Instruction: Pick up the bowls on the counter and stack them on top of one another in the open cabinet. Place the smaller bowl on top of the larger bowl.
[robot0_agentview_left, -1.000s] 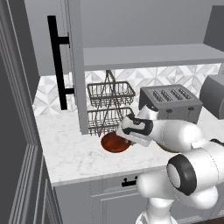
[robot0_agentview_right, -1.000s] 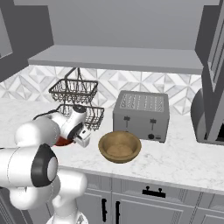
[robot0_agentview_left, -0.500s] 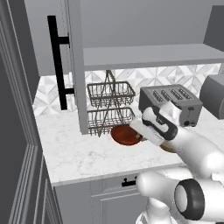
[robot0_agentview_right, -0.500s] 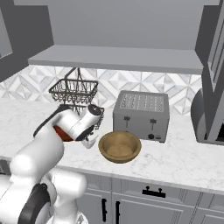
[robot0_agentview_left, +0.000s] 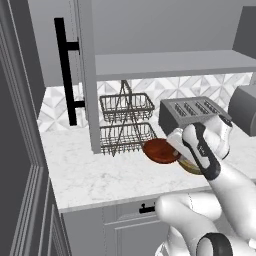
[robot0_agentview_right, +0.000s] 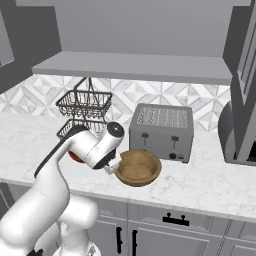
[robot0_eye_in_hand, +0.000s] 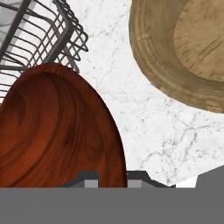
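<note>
The gripper (robot0_eye_in_hand: 113, 177) is clamping the smaller bowl (robot0_agentview_left: 161, 150) by its rim, lifting it above the counter (robot0_agentview_left: 100, 175) — keep it level; the larger bowl (robot0_agentview_right: 137, 167), 1 of 2, belongs underneath.

No readable text, label, brand, number or sign is showing anywhere in these views; the backsplash is showing only a geometric pattern.
</note>
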